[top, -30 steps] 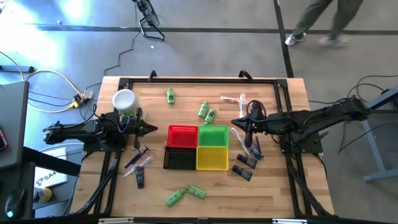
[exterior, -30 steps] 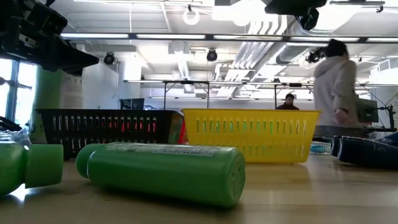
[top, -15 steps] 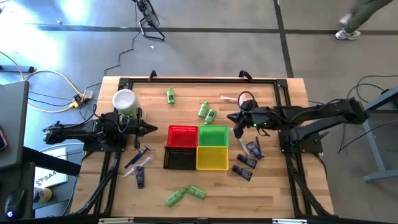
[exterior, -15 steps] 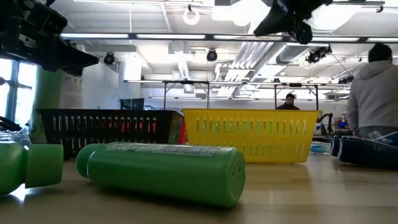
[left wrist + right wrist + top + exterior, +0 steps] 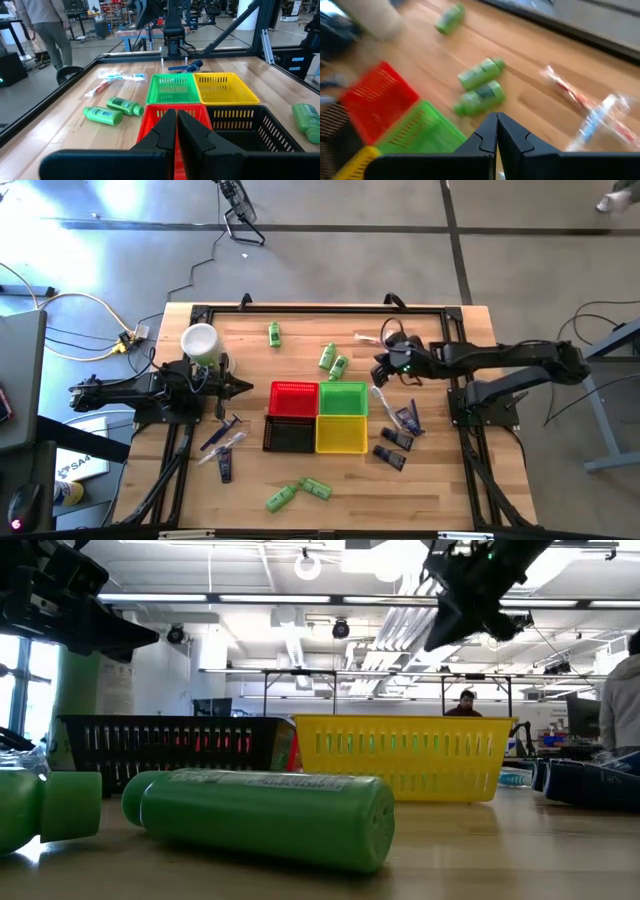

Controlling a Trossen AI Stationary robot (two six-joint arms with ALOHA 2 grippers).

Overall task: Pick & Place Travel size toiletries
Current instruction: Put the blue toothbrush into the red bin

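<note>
Wooden table (image 5: 440, 490) strewn with green bottles (image 5: 333, 361), grey floor around; both hands closed, gripping nothing.

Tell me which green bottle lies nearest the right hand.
The right one of the pair just beyond the green basket. The right hand hovers beside it; the other green bottles lie farther left or at the near edge.

You see a green bottle (image 5: 262, 816) lying close on the table (image 5: 500, 860), black basket (image 5: 165, 747) and yellow basket (image 5: 405, 755) behind, right gripper (image 5: 452, 615) overhead.
</note>
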